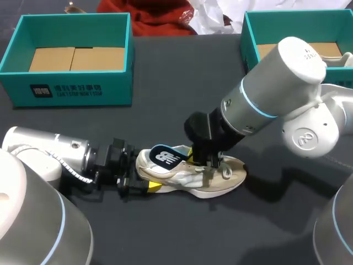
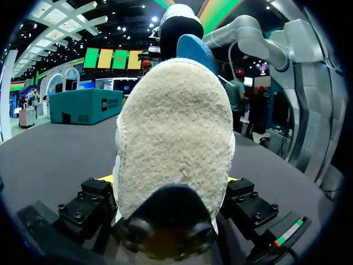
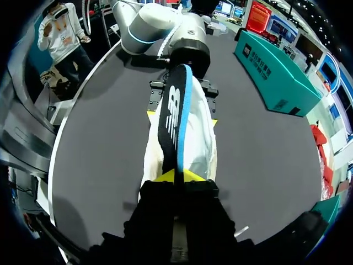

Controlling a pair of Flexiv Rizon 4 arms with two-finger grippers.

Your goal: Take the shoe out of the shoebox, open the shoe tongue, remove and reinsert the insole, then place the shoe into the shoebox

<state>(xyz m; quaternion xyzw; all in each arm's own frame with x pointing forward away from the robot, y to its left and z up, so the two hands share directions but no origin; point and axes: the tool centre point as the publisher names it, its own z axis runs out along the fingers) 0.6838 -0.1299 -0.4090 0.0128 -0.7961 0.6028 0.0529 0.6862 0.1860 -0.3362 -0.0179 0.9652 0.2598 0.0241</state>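
Note:
A cream sneaker (image 1: 215, 179) stands on its sole on the dark table, heel toward my left arm. My left gripper (image 1: 144, 175) has its fingers spread wide on both sides of the heel (image 2: 176, 138), touching it from two sides. A dark insole (image 1: 165, 157) with a blue edge and a white logo sticks out of the shoe's opening. My right gripper (image 1: 207, 163) hangs over the middle of the shoe. In the right wrist view its yellow tips (image 3: 175, 176) are pinched shut on the insole's (image 3: 174, 121) near end, with the shoe (image 3: 201, 138) under it and the left gripper (image 3: 179, 94) beyond.
A teal shoebox (image 1: 77, 91) with cardboard inside stands at the back left. A second teal box (image 1: 251, 38) stands at the back right, partly behind my right arm. Red cloth (image 1: 154, 16) and white plastic (image 1: 212, 16) lie at the far edge.

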